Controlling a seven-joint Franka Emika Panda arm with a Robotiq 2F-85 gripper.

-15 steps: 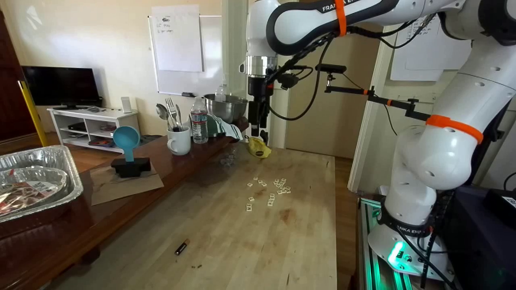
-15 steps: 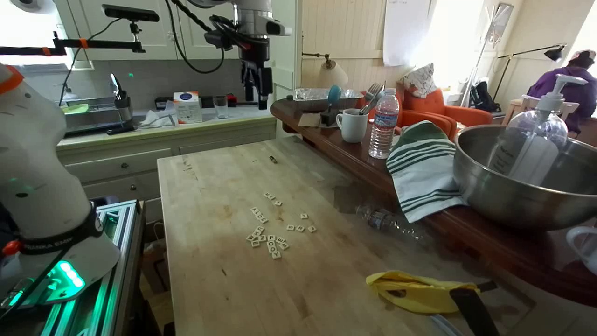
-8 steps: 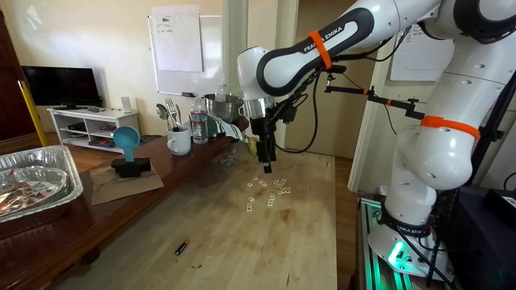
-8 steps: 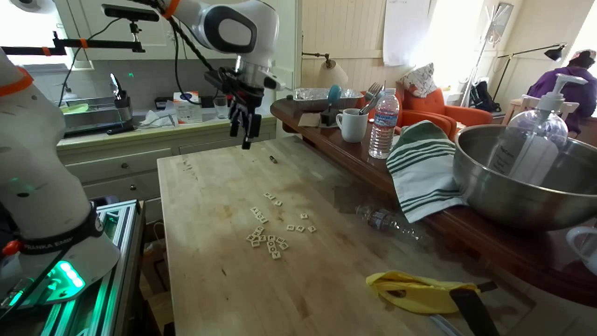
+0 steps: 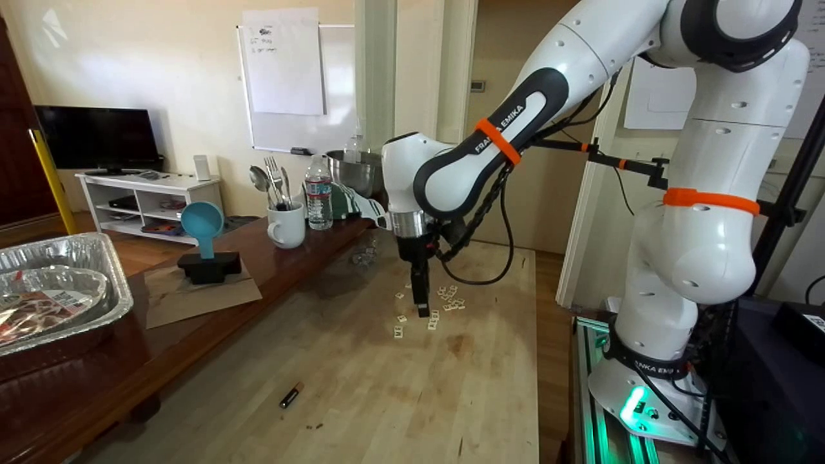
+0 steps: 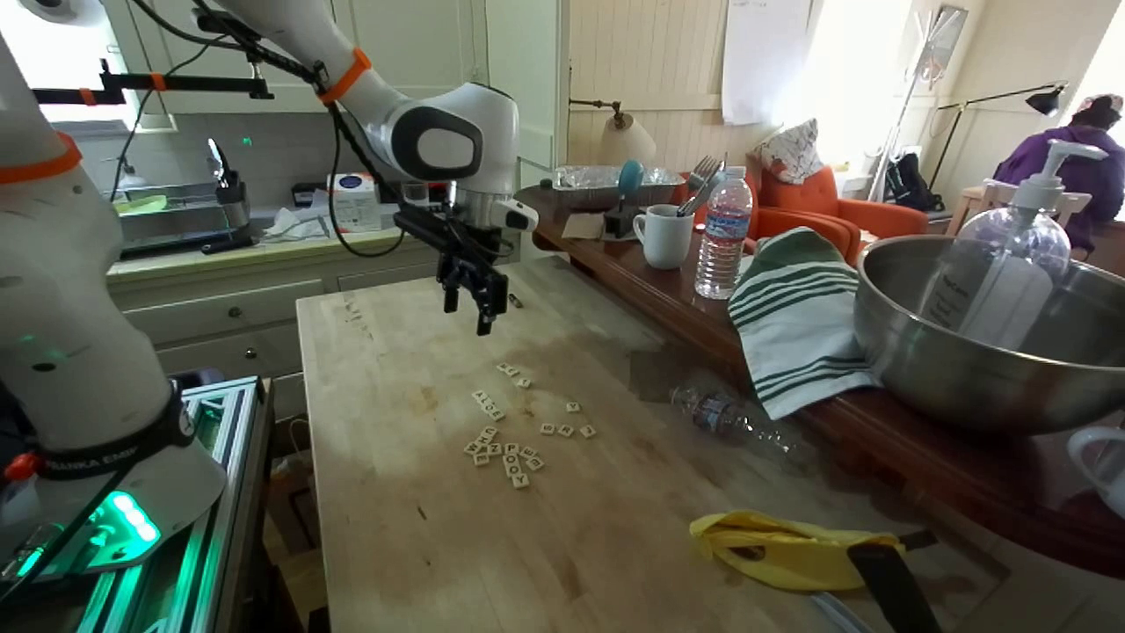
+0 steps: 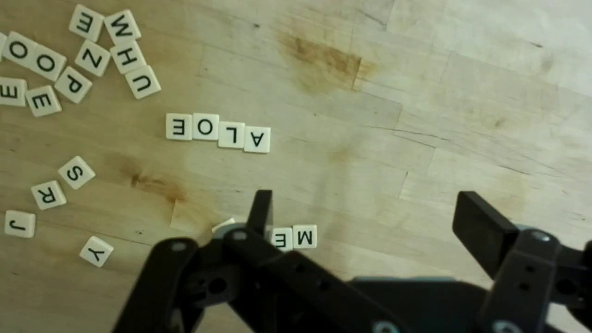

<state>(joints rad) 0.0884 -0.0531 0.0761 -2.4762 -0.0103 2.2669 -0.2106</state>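
- Above the pale wooden tabletop (image 5: 477, 386), the black two-fingered gripper (image 7: 365, 203) is hanging wide open and gripping nothing; it is pointing down, presumably because everything beneath is lying flat.
- Below it, small square cream tiles lettered M and E (image 7: 296, 237) are lying nearest, face up; in the wrist view the left finger is partly hiding another tile near the E.
- Farther left, four touching cream tiles spelling ALOE (image 7: 218, 132) are forming an uneven row, likely arranged as a word.
- Beyond those, cream W, H and U tiles (image 7: 128, 56) are joining a jumbled cluster, while S, R, J and Y tiles (image 7: 48, 194) are lying loose.
- On the reddish-brown wooden counter (image 6: 624, 253), a white ceramic mug (image 6: 665, 237) is keeping steel cutlery (image 6: 706, 167) upright, and a wide steel bowl (image 6: 932, 378) is holding a clear pump bottle (image 6: 993, 286), its label too blurred to read.
- Along the white robot arm (image 5: 554, 90), lettering is reading FRANKA EMIKA, partly behind an orange strap (image 5: 497, 142).
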